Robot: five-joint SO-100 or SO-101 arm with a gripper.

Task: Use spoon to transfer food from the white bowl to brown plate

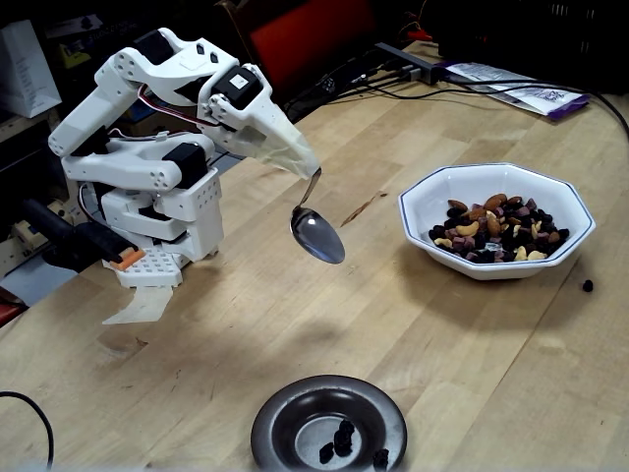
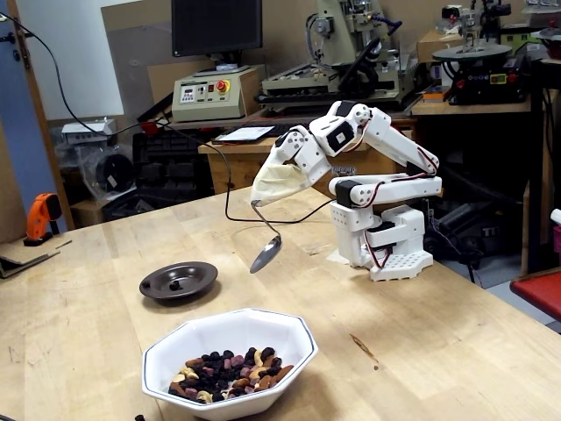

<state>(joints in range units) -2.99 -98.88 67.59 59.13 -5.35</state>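
Your gripper (image 1: 295, 157) is clamped on the spoon (image 1: 316, 234), held empty in the air beside the white bowl (image 1: 496, 218).

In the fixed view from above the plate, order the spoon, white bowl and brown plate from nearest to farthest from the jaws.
1. Spoon: fixed in the gripper, hanging below it.
2. White bowl: to the right.
3. Brown plate: at the bottom edge, about as far as the bowl; too close to call.

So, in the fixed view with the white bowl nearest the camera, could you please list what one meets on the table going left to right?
Brown plate → white bowl → spoon → the arm's base.
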